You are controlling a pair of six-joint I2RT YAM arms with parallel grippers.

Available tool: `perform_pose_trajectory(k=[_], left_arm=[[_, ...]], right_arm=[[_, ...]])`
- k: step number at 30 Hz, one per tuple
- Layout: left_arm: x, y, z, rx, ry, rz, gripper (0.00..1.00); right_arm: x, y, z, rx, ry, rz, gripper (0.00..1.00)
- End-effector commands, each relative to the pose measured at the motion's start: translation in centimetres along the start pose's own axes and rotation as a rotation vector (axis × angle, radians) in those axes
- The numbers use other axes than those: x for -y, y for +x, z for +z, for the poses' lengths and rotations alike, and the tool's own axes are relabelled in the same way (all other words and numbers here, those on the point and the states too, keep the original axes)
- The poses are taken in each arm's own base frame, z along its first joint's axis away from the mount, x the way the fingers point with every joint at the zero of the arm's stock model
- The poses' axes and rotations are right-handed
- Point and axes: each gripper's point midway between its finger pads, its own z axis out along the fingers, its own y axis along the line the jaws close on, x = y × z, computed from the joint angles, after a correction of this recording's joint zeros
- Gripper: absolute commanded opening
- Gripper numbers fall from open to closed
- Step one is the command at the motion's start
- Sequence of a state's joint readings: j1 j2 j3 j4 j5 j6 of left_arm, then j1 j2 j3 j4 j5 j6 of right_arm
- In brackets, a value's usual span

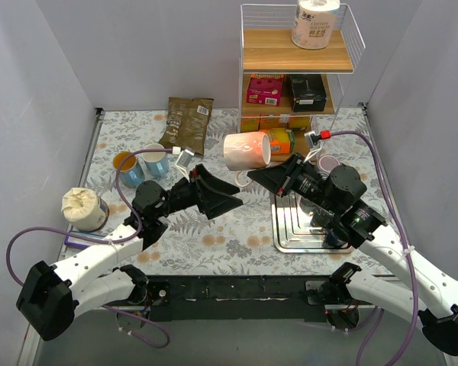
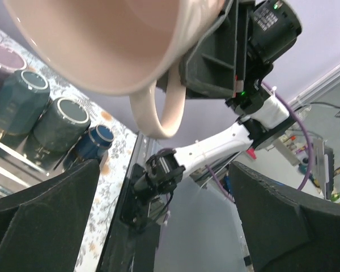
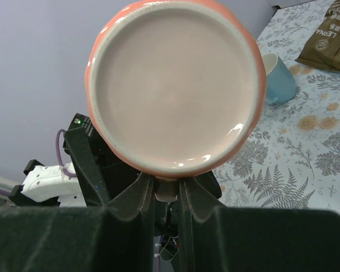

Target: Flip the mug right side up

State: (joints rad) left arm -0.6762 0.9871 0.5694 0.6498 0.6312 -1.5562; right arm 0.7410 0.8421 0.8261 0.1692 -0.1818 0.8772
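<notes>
Mug [image 1: 246, 151] sideways above bench [image 1: 214, 236], handle [image 2: 156, 116] pinched in right tool [image 1: 253, 177]. Left tool [image 1: 217, 187] spread wide, near mug, not touching.

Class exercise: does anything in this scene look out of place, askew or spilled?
The pink mug is off the table, lying sideways in mid-air, its handle pinched between the fingers of the right gripper, mouth facing the open left gripper. Nothing looks spilled or broken.

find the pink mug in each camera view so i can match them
top external: mug at centre, held sideways in the air
left wrist: mug at top left, opening and handle showing
right wrist: mug upper centre, base toward camera
shared landmark: floral tablecloth
</notes>
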Motion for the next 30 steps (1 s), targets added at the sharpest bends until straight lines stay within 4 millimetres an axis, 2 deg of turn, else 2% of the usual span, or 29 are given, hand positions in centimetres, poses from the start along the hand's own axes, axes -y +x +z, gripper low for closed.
perform_pose_trajectory(k=[1, 7, 10, 16, 22, 26, 30], left_arm=[[2.1, -3.0, 0.8, 0.149, 0.063, 0.041, 0.98], [2.6, -4.4, 1.5, 0.222, 0.073, -0.016, 0.97], [3.3, -5.2, 1.7, 0.249, 0.086, -0.029, 0.91], [4.3, -5.7, 1.9, 0.267, 0.112, -0.042, 0.65], [4.8, -4.9, 2.2, 0.237, 0.138, -0.043, 0.58], [4.9, -4.6, 2.6, 0.227, 0.140, -0.041, 0.50], [4.8, -4.3, 3.0, 0.220, 0.136, -0.043, 0.28]], right_arm=[[-7.0, -3.7, -1.7, 0.121, -0.259, -0.067, 0.01], [-7.6, -2.9, -2.0, 0.100, -0.320, -0.073, 0.01], [-7.6, -2.7, -2.1, 0.107, -0.340, -0.071, 0.01], [-7.5, -2.5, -2.5, 0.136, -0.375, -0.075, 0.01], [-7.6, -2.3, -2.7, 0.136, -0.397, -0.075, 0.01], [-7.5, -2.2, -2.7, 0.134, -0.396, -0.075, 0.01], [-7.3, -2.1, -2.7, 0.138, -0.392, -0.070, 0.01]])
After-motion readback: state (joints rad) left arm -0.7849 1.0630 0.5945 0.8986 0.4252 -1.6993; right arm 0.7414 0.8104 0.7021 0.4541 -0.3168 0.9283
